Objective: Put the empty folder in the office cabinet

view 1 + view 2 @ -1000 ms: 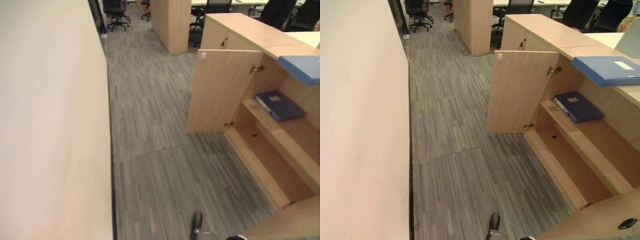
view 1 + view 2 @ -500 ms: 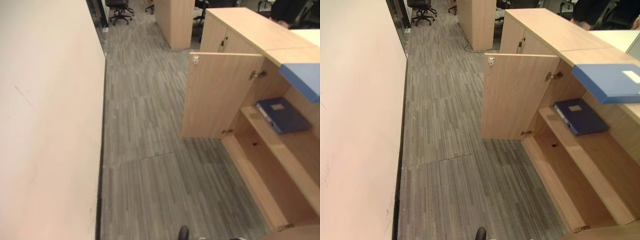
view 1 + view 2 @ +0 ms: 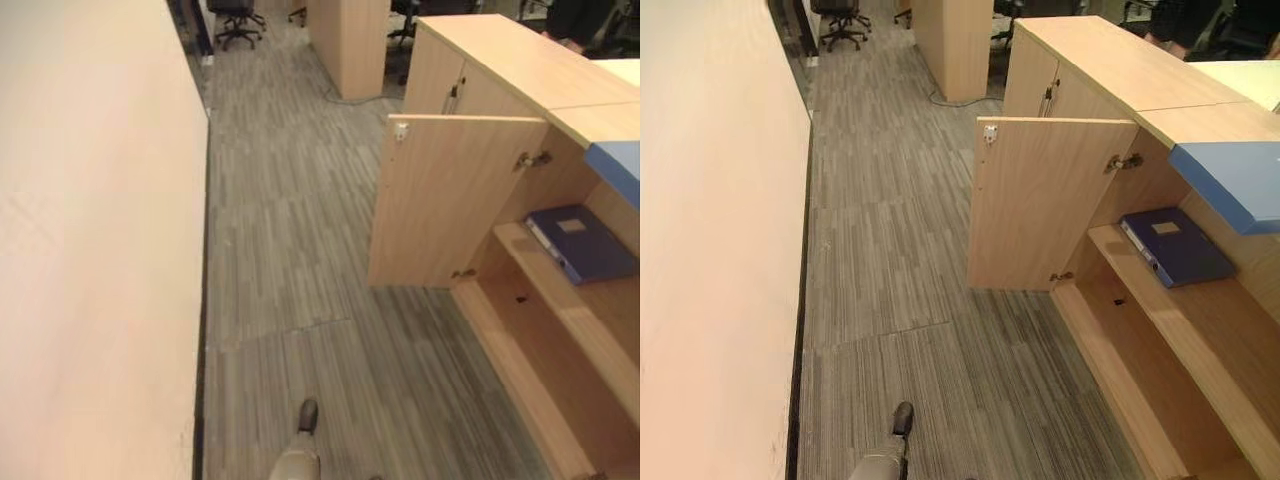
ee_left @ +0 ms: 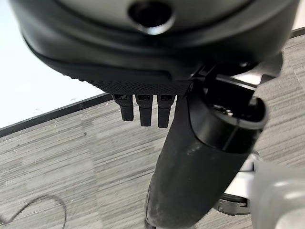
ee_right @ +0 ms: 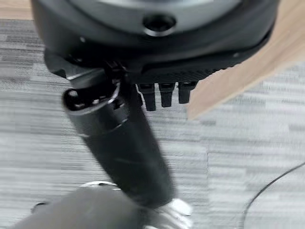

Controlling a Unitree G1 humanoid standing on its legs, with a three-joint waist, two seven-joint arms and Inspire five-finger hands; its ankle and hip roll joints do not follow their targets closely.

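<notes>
**Blue folders at the cabinet, both hands down over the carpet**

Dark blue, the folder [image 3: 1180, 248] lies flat on the upper shelf [image 3: 1200, 335] inside the office cabinet [image 3: 1110, 70]. A lighter blue folder [image 3: 1230, 180] rests on the cabinet's top and juts past its front edge, just above the shelf. Which of the two is the empty one cannot be told.

Both are well apart from the robot's hands. The left hand [image 4: 143, 57] hangs over the grey striped carpet [image 3: 890, 200]. Its fingers [image 4: 145, 112] sit side by side, loose and pointing down, and the thumb stands off from them with nothing in between. The right hand [image 5: 157, 62] hangs the same way by a pale wooden edge, its fingers [image 5: 167, 94] relaxed around nothing.

Against half a second ago the whole picture has shifted a little, so the camera has moved. The folders lie as they did, one on the shelf and one on top, and the cabinet door [image 3: 1040, 200] stands swung out into the aisle as before.

The lower compartment sits beneath the shelf. A pale wall [image 3: 710, 250] runs along the robot's left.
</notes>
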